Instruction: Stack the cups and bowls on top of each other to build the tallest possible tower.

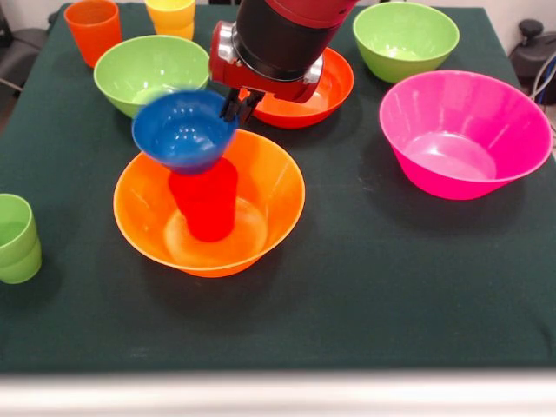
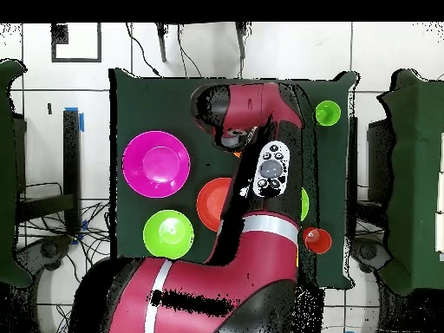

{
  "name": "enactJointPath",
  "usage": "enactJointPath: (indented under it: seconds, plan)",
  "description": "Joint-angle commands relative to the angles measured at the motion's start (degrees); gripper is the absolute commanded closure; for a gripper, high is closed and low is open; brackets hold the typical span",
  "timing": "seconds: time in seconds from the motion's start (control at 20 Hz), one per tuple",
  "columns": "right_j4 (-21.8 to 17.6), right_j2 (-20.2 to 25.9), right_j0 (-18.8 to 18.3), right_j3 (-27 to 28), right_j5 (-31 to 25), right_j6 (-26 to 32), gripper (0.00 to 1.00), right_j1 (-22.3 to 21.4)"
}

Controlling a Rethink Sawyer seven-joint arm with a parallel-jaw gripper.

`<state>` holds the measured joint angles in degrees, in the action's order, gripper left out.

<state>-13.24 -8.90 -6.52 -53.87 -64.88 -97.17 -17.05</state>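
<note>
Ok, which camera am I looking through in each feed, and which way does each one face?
Front view: across the table from the robot, looking at the blue bowl over the red cup in the orange bowl; shows the arm's end and tool.
Overhead view: above, straight down; the arm covers much of the table.
Shared: pink bowl.

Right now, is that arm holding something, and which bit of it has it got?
Yes: the small blue bowl, pinched at its rim by the gripper, tilted over the red cup in the large orange bowl.
</note>
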Motion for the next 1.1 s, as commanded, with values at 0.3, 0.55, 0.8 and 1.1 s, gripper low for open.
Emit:
enactJointPath:
  seconds: [0.3, 0.55, 0.8, 1.1]
  plan:
    - [-0.5, 4.85, -0.29, -3.46, 2.32, -0.85, 1.0, 2.25]
    - [-0.31, 5.08, -0.39, -2.8, 2.45, -0.98, 1.0, 2.53]
    - [-0.33, 4.91, -0.22, -2.74, 2.2, -1.2, 1.0, 2.42]
    - [0.09, 5.43, -0.37, -0.26, 1.63, -1.16, 1.0, 3.1]
